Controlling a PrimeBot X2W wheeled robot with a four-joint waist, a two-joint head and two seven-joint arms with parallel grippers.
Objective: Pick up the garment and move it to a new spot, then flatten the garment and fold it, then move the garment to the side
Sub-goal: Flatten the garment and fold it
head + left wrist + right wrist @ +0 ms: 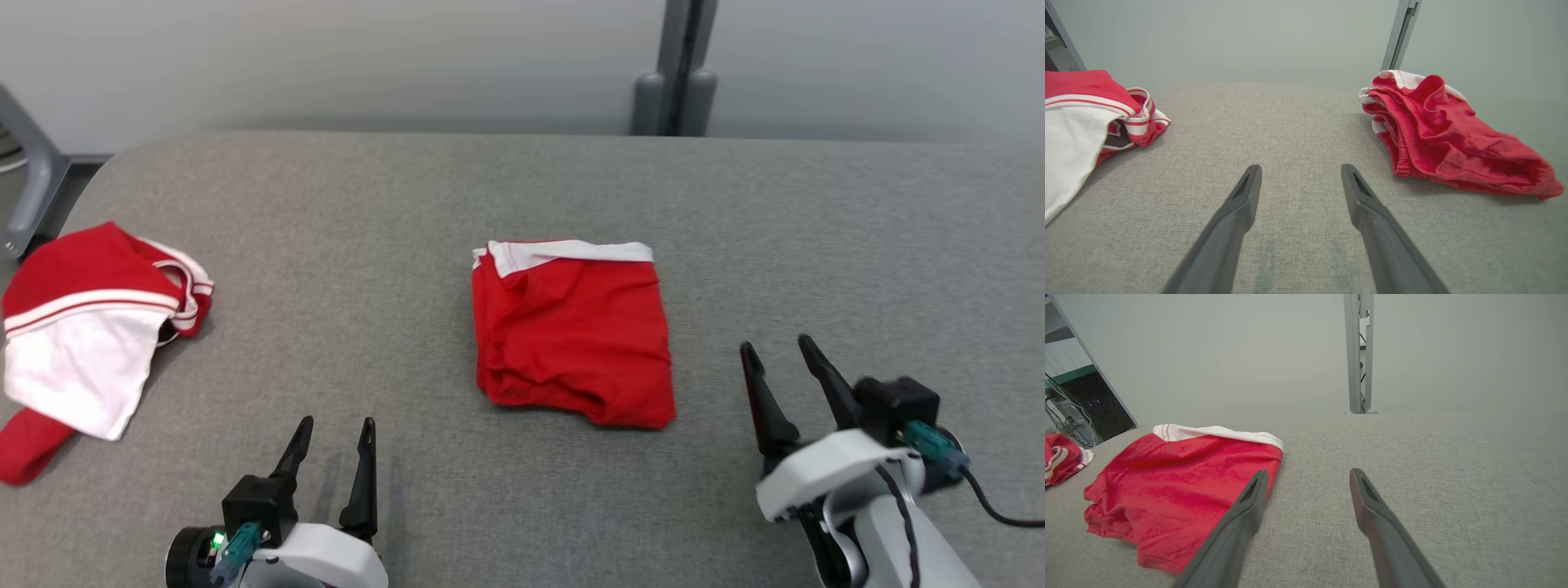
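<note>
The grey fabric-covered counter [522, 188] spans the head view, its far edge running along a pale wall and its far left corner rounded. Behind the far edge, right of the middle, a grey metal post [676, 73] stands upright.

At the left edge lies a loose heap of red and white clothing [82, 343], crumpled, with a white panel facing up and striped trim showing towards the middle of the counter.

The garment [571, 343] lies at the middle of the counter, well apart from the heap. It is red, folded into a rough square, with a white band along the side towards the far edge. Its near side is rumpled and bulges a little. The left wrist view shows the stacked layers of the fold [1445, 139].

The right arm [841, 474] sits by the near edge, right of the garment and clear of it. The right jaws are spread and grasp nothing.

The left arm [318, 559] sits at the near edge, between the heap and the garment. The left jaws are spread too, empty, pointing towards the far edge over bare counter.
</note>
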